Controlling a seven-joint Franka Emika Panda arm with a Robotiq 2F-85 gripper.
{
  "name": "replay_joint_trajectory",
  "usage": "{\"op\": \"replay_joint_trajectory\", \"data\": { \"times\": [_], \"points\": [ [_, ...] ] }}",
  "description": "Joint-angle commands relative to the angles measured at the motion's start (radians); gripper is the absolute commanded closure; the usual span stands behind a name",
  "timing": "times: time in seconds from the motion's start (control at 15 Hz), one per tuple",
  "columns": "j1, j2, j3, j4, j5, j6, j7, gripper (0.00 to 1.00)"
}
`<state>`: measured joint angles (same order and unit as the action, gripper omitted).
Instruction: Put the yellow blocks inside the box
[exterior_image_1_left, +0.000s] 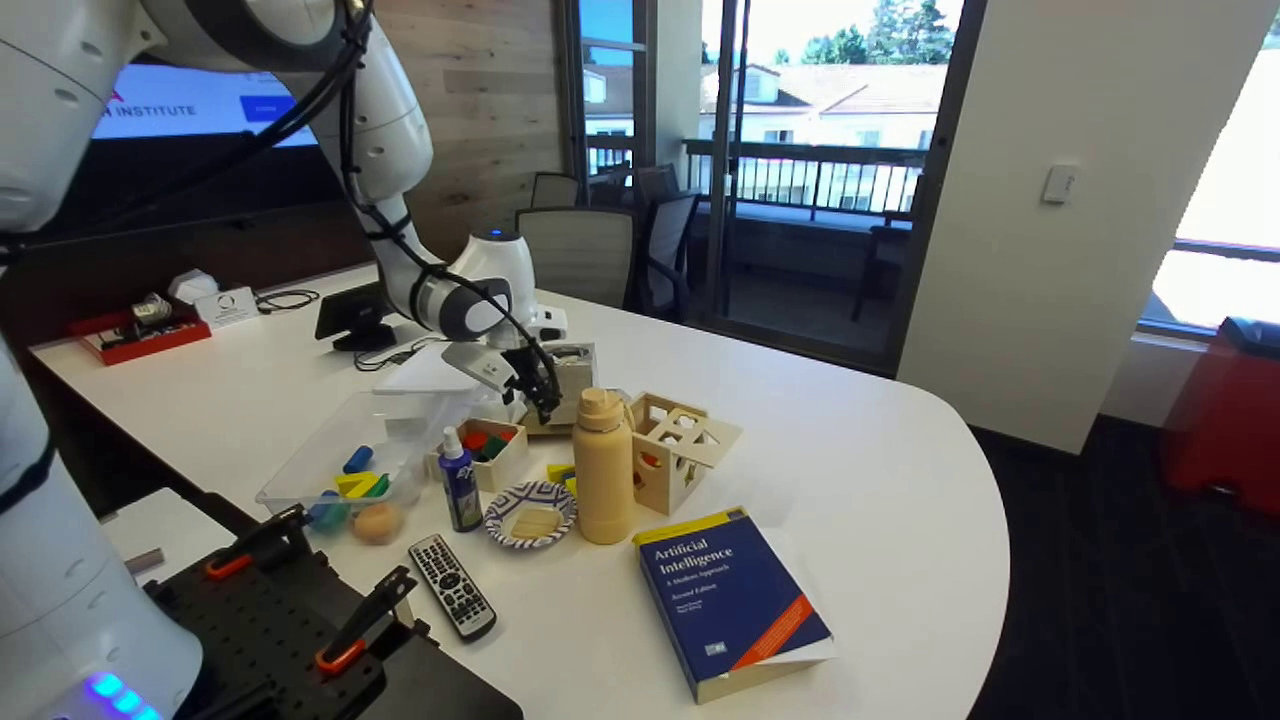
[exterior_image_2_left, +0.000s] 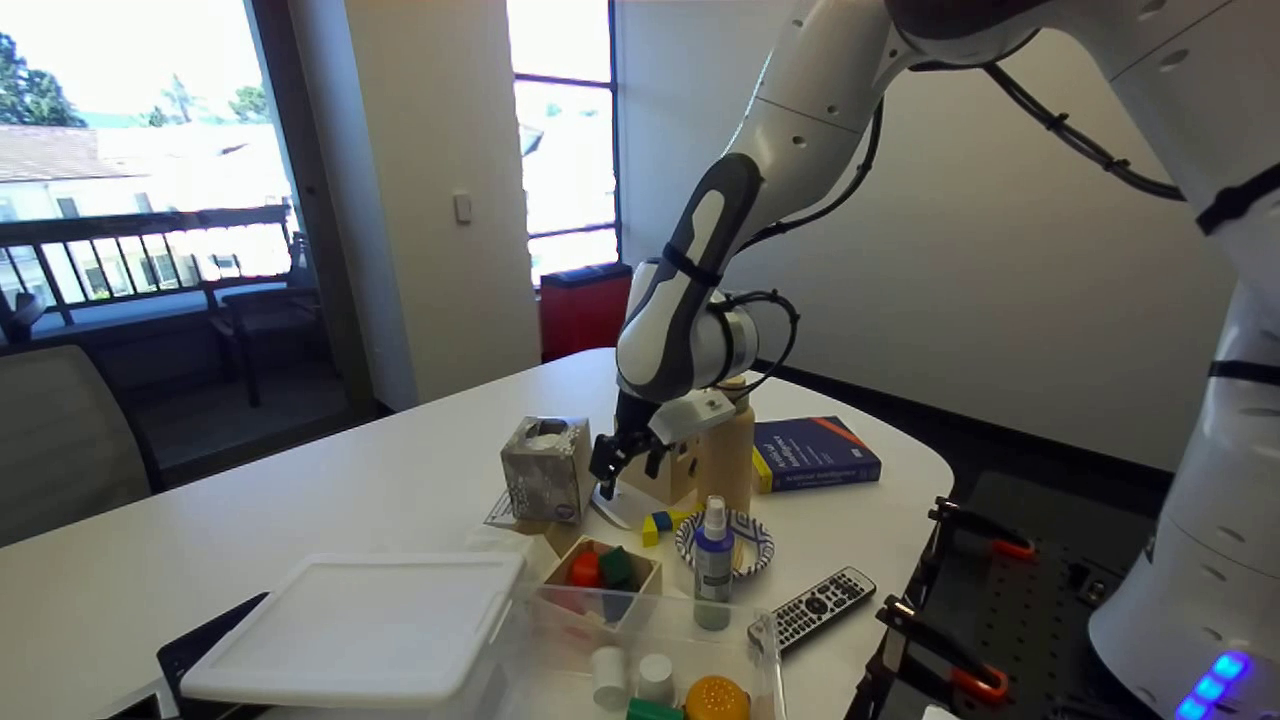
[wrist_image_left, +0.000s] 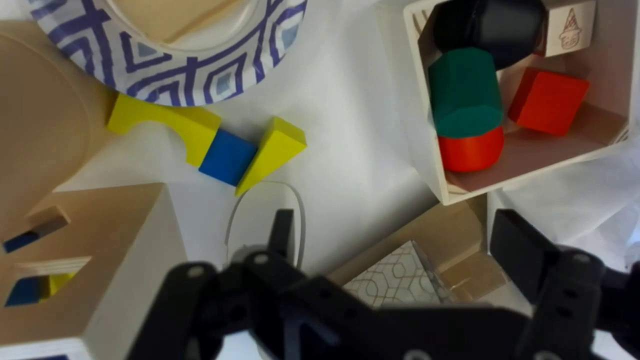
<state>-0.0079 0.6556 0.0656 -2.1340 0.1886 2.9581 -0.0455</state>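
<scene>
Looks like the reach-for-a-block stage. The black two-finger gripper (wrist_image_left: 395, 230) hangs with its jaws spread wide and only air between them. Taking the gripper as the clock's centre in the wrist view, the yellow wooden arch block (wrist_image_left: 187, 121) and the yellow wooden wedge block (wrist_image_left: 275, 150) lie on the white table (exterior_image_1_left: 880, 480) toward ten o'clock, a blue square-sided block (wrist_image_left: 228, 157) squeezed between, touching both. Which box is meant is anyone's guess: the pale wooden shape-sorter cube (wrist_image_left: 115, 245) sits at nine, the lidless pale wooden box (wrist_image_left: 540, 169) about half past one. I'd bet on the cube, since the wrist view catches a yellow bit (wrist_image_left: 60, 284) inside it; I can't make that out from outside.

Next move, imo: shift toward ten, rotate, and come down on the wedge's thick end, because the blue one crowds the thin end.

An exterior view has a yellow piece (exterior_image_1_left: 355, 485) in the clear plastic bin (exterior_image_1_left: 320, 450), which the wrist view misses, but there the tall tan bottle (exterior_image_1_left: 604, 470) blocks part of the arch-and-wedge group.
</scene>
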Motion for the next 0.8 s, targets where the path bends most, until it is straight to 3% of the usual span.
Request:
{"op": "replay_joint_trajectory", "data": {
  "times": [0.0,0.33,0.73],
  "points": [
    [0.001,0.085,-0.025,0.119,-0.008,-0.013,0.085,0.0],
    [0.057,0.164,-0.109,0.224,-0.007,-0.052,0.22,0.0],
    [0.148,0.225,-0.204,0.268,0.0,-0.11,0.392,0.0]
  ]
}}
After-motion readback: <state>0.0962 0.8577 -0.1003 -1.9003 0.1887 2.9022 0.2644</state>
